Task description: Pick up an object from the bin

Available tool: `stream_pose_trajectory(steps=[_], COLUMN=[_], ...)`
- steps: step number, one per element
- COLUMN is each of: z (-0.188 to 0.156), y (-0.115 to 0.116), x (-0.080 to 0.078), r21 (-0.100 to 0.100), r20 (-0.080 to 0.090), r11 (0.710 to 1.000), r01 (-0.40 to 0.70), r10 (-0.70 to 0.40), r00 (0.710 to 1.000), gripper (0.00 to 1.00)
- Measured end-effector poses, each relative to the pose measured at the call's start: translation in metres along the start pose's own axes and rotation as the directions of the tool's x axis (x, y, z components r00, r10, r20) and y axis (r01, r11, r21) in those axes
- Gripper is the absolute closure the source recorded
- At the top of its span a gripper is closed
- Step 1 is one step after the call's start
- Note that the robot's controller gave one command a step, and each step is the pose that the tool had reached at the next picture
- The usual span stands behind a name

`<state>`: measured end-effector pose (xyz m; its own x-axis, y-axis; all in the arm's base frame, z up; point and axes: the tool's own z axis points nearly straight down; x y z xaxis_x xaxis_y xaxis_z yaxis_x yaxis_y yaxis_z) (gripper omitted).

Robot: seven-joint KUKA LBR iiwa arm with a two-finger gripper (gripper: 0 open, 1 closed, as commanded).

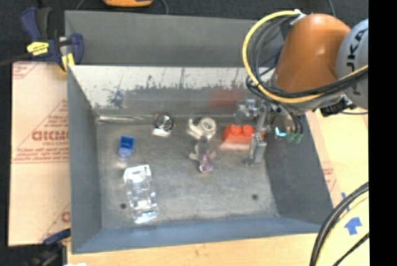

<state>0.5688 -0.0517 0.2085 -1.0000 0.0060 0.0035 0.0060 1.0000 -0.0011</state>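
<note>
My gripper (254, 152) hangs low at the right side of the bin floor, under the arm's orange cover. A red-orange block with a pale base (234, 137) lies just left of it, touching or nearly touching. Further left sit a small purple piece (205, 162) and a white, rounded object (202, 128). Nothing shows held in the gripper.
A shiny round metal piece (162, 124) lies near the back wall. At the left of the floor sits a small blue block (126, 146), with a clear plastic piece (140, 193) in front of it. The bin's right wall slopes up close beside the gripper.
</note>
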Motion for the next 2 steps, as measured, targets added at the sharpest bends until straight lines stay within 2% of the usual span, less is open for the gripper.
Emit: stream_pose_trajectory(steps=[1,2], z=[0.103,0.139], y=[-0.022,-0.04], x=[-0.043,-0.054], r21=[-0.003,0.001], r20=[0.003,0.004], r11=[0.997,0.997], r01=[-0.079,-0.081], r10=[0.079,0.081], r00=[0.997,0.997], gripper=[0.0,0.0])
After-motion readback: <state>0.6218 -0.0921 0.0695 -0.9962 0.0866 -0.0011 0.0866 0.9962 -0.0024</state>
